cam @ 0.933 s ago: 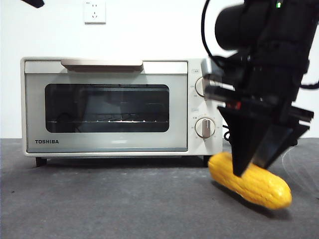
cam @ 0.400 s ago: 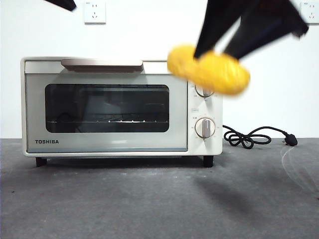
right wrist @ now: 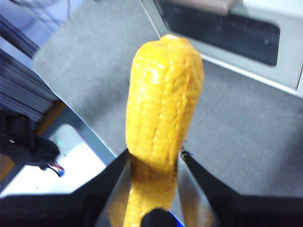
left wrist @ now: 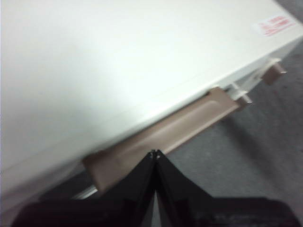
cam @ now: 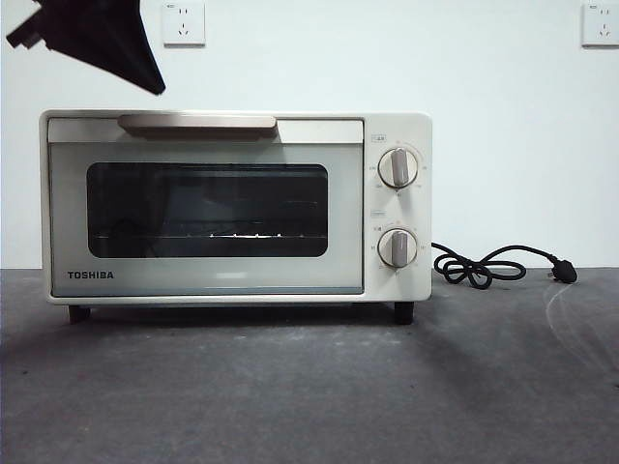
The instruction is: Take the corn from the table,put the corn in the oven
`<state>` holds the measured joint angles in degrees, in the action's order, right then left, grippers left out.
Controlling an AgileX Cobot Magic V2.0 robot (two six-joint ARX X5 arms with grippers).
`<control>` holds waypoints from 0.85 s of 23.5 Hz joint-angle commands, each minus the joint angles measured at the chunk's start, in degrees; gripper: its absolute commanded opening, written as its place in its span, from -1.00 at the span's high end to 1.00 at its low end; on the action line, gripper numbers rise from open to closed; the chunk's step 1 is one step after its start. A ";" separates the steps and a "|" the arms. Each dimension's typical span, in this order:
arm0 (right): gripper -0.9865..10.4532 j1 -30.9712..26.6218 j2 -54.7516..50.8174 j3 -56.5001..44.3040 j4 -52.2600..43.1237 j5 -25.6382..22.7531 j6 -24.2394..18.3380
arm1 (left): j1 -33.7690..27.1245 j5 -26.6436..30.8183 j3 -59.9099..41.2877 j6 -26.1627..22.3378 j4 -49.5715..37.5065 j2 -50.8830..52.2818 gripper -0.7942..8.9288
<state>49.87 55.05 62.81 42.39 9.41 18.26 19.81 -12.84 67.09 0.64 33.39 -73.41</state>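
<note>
While the cream-white boxy oven [cam: 237, 206] sits shut on the dark grey worktop [cam: 309, 387], a black hand tip shows above it. By the left wrist, the left hand [left wrist: 155, 153], pressed together, hangs over the brown door handle [left wrist: 165, 135], likely to open it. By the right wrist, the right hand [right wrist: 154, 158] squeezes the glossy yellow corn cob [right wrist: 163, 104] above the worktop.

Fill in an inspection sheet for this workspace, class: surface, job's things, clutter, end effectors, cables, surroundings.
Surface: dark grey table, matte.
Job's things: oven cream-white, door shut; corn out of the front view, seen only in the right wrist view.
Clutter: nothing seen.
End effectors: right end effector shut on the corn above the table; left end effector shut, above the oven's handle.
Cables: black cord with plug lies right of the oven.
Surroundings: white wall, two wall sockets.
</note>
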 commanded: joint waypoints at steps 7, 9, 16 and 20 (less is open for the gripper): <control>0.85 0.11 -0.20 5.11 1.49 0.02 -0.28 | 0.13 0.90 -0.04 -0.94 -1.77 -3.37 0.85; 0.85 0.11 -0.20 5.44 1.62 0.02 -0.28 | 0.13 0.90 -0.04 -1.25 -1.73 -3.91 0.85; 0.85 0.11 -0.17 5.46 2.62 -0.02 -0.35 | 0.17 0.85 -0.04 -1.33 0.96 -5.35 0.85; 0.85 0.11 -0.20 5.46 2.58 -0.09 -0.44 | 0.26 0.85 -0.04 -1.33 5.01 -5.35 0.85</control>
<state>49.87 54.89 68.05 45.30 9.37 18.20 19.88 -12.58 68.51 -0.01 34.98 -77.49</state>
